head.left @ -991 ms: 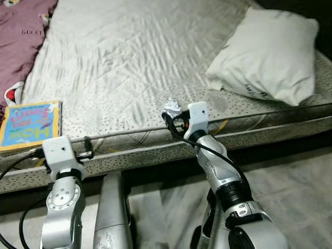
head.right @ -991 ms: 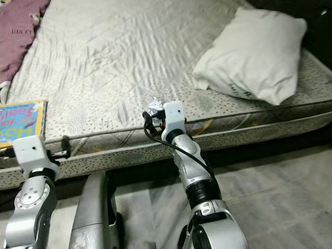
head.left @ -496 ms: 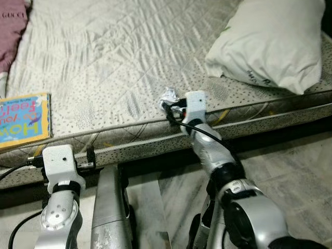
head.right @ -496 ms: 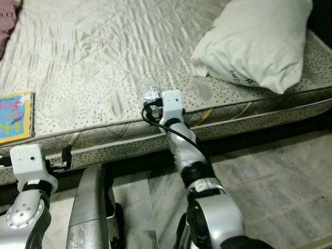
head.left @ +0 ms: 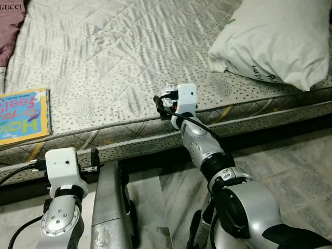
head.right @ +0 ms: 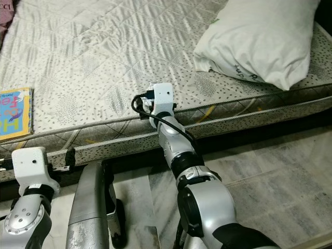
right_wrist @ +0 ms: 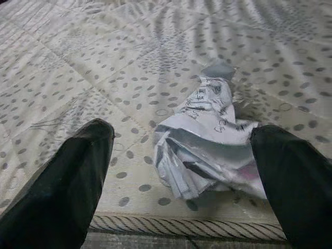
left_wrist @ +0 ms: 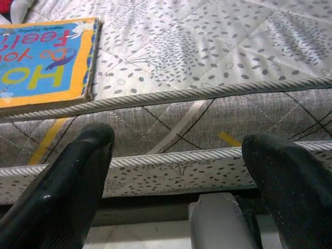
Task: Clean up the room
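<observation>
A crumpled piece of white printed paper (right_wrist: pixel 207 137) lies on the grey dotted mattress (head.left: pixel 119 62), right at its near edge. My right gripper (right_wrist: pixel 181 134) is open, one finger on each side of the paper, and the paper's right side lies against one finger (right_wrist: pixel 295 181). In the head views that gripper (head.left: pixel 162 101) reaches over the mattress edge, and its white wrist block hides most of the paper (head.left: pixel 168 90). My left gripper (left_wrist: pixel 179 141) is open with nothing between its fingers, low in front of the mattress side (head.left: pixel 94 157).
A colourful children's book (head.left: pixel 22 115) lies on the mattress at the left edge. A white pillow (head.left: pixel 275 39) rests at the right, and a maroon cloth (head.left: pixel 10 21) at the far left. Below the bed is a pale tiled floor (head.left: pixel 290 155).
The camera has shifted, so the whole picture sits differently. My right gripper has stayed at the crumpled paper on the mattress edge. My left gripper now sits lower against the mattress side.
</observation>
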`<state>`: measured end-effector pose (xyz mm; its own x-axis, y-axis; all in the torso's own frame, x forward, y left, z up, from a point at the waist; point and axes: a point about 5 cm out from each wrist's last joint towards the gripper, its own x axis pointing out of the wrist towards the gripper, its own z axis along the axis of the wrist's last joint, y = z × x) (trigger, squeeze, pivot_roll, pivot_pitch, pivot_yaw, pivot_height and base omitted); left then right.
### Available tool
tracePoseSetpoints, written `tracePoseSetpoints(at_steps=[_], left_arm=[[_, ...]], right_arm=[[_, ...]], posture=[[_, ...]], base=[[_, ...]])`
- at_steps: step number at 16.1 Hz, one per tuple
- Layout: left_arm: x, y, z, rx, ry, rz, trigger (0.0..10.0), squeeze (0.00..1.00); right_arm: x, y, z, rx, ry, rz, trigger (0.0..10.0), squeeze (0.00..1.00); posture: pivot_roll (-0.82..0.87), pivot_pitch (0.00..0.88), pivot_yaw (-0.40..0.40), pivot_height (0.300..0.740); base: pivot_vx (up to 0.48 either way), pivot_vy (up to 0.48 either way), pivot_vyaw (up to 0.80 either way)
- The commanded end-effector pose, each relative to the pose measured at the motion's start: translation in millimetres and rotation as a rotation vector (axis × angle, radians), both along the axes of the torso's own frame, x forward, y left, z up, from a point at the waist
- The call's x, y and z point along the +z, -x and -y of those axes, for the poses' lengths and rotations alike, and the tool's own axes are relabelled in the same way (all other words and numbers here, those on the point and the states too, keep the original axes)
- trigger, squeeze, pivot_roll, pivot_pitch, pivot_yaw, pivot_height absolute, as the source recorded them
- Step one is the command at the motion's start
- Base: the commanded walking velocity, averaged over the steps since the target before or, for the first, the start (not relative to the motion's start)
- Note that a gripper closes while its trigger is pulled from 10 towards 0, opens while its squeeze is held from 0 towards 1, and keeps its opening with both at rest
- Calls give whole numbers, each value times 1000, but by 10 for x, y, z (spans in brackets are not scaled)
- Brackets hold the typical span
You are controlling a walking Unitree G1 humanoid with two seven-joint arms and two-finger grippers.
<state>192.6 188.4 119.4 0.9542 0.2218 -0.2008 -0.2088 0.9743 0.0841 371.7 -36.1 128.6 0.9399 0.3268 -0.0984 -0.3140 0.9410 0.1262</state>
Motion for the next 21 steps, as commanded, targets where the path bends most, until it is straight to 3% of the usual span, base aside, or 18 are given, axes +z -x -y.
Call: tracePoseSetpoints(at_steps=[1,3,9,15,18,21], left_arm=[[6,10,19,-4,0,-8,10000,0],[4,14,29,-5,3,-10,10000,0],[10,14,17,6,0,-7,10000,0],[66,-154,66,-48,53,62,10000,0],[80,-193,113,-69,67,83,10000,0],[60,-228,103,-66,70,85,10000,0]], right_arm=[[26,27,-151,29,-16,0,10000,0],[-27,52,-154,27,0,-4,10000,0],[-21,38,-123,-52,77,29,10000,0],[22,-13,3,-73,70,57,10000,0],[-35,11,35,-41,65,52,10000,0],[4,27,-40,23,79,92,10000,0]], posture=[[129,203,-26,491],[133,198,-31,491],[142,188,-37,491],[101,142,-31,491],[96,129,-35,491],[94,123,-39,491]], base=[[0,0,494],[0,0,800],[0,0,0],[0,0,0],[0,0,0],[0,0,188]])
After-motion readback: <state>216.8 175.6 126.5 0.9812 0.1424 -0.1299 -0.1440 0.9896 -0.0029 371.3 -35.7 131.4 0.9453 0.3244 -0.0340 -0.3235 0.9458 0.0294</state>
